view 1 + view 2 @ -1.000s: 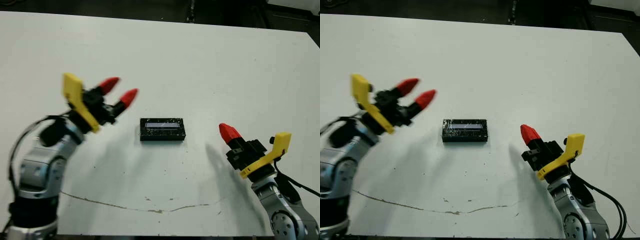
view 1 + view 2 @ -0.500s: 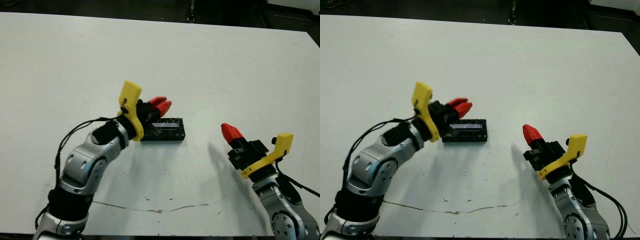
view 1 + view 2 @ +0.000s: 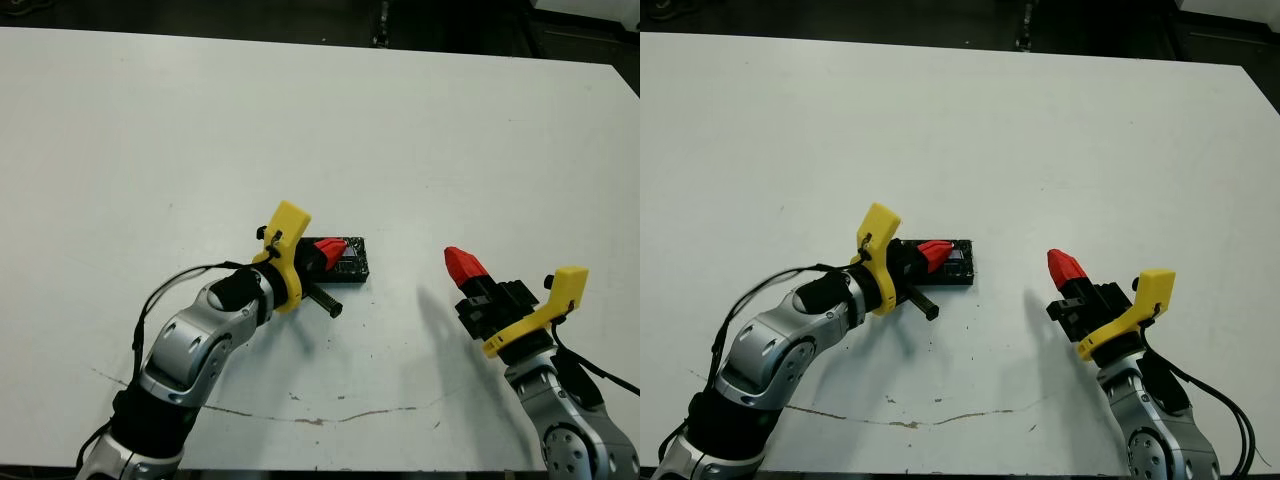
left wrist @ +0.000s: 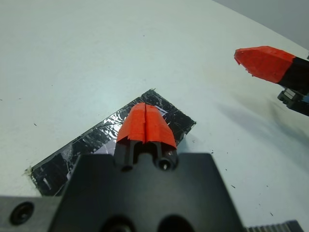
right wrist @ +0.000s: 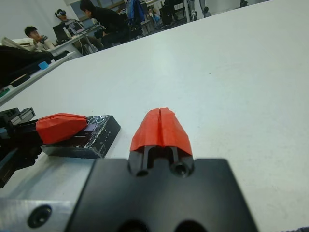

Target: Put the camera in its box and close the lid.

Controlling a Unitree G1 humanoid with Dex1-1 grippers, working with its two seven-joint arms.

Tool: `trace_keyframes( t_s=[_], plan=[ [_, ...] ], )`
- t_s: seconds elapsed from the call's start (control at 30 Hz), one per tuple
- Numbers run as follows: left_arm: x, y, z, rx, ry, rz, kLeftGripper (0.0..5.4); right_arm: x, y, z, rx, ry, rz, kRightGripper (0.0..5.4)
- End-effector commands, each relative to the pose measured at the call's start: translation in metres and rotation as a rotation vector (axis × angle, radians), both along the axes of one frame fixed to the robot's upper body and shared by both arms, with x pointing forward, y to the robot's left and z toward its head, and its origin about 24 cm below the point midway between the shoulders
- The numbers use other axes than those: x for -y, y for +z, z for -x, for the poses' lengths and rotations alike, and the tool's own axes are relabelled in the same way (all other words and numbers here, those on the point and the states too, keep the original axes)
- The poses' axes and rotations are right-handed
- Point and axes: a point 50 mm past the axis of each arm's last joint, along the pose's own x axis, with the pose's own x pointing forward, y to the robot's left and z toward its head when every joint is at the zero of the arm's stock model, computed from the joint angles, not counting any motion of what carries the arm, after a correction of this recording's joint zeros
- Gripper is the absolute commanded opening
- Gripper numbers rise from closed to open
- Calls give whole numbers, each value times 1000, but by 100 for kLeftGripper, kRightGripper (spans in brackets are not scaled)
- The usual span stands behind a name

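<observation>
The lid, black with a speckled silvery top, lies flat at the table's middle over the box, whose white inside is hidden. No camera shows anywhere. My left gripper is shut with nothing between its fingers, and its red tips rest on the lid's top near the left end. In the right wrist view the left gripper lies on the lid. My right gripper is shut and empty, hovering to the right of the lid, well apart from it.
A thin brown scratch runs across the white table near its front edge. Beyond the table's far side, people sit at desks in the right wrist view. The dark floor lies past the far edge.
My left gripper swung right and down from the table's left side onto the lid, and its fingers went from open to shut. The right arm barely moved.
</observation>
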Motion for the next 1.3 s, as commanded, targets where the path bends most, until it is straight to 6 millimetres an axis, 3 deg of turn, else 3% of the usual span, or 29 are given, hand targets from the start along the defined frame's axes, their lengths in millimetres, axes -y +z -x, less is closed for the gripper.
trace_keyframes(
  t_s=[0.03, 0.17, 0.3, 0.47, 0.67, 0.73, 0.8, 0.9, 1.13, 1.3],
  plan=[
    [-13, -48, 15, -253, 50, -102, 3, 3, -1, 3, -7, -20, 18, 0],
    [-19, -53, 19, -285, 68, -118, 3, 3, -2, 3, -15, -12, 9, 0],
    [-26, -41, 15, -228, 75, -84, 3, 2, -2, 3, -15, -8, 9, 0],
    [-43, 3, 8, -29, 97, 70, 3, 2, -1, 3, -11, -13, 2, 0],
    [-80, 63, 10, 290, 220, 236, 3, 0, 5, 3, 27, 2, -22, 0],
    [-92, 77, 14, 424, 276, 250, 3, 0, 8, 2, 46, -4, -18, 0],
    [-104, 85, 16, 630, 343, 158, 3, 0, 12, 1, 61, -18, -9, 0],
    [-114, 78, 16, 769, 410, 96, 3, 1, 19, -1, 88, -46, 6, 0],
    [-117, 34, 21, 693, 539, 95, 3, -1, 24, -2, 95, -134, 1, 0],
    [-116, 14, 26, 645, 617, 106, 3, -2, 20, -2, 84, -163, -25, 0]
  ],
)
